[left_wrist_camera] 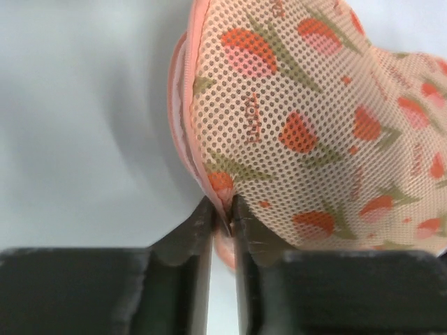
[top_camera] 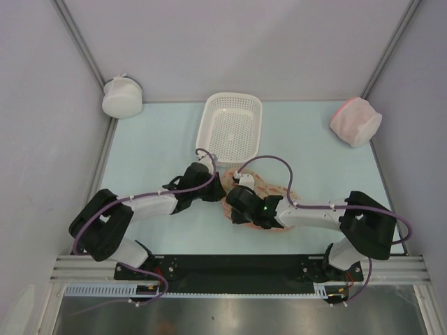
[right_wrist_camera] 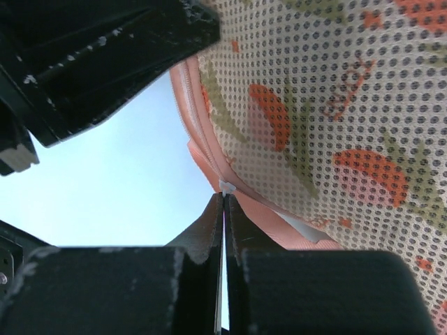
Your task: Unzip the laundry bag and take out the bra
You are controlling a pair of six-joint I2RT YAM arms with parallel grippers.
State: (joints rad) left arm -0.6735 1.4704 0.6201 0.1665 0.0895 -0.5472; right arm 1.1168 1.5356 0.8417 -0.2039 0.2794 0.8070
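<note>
Laundry bag (left_wrist_camera: 307,125) is floppy, light mesh, so grab the seam: left gripper (left_wrist_camera: 222,209) is slightly open around pink edging (left_wrist_camera: 183,118), right gripper (right_wrist_camera: 223,199) fingers press together on a white tab (right_wrist_camera: 227,185).

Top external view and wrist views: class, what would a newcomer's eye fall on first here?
The orange-and-green printed laundry bag lies near the front centre of the top view. Up close, the left tool and the right tool are each at its pink edging, left jaws slightly open, right jaws closed. Just beyond it sits the white basket.
</note>
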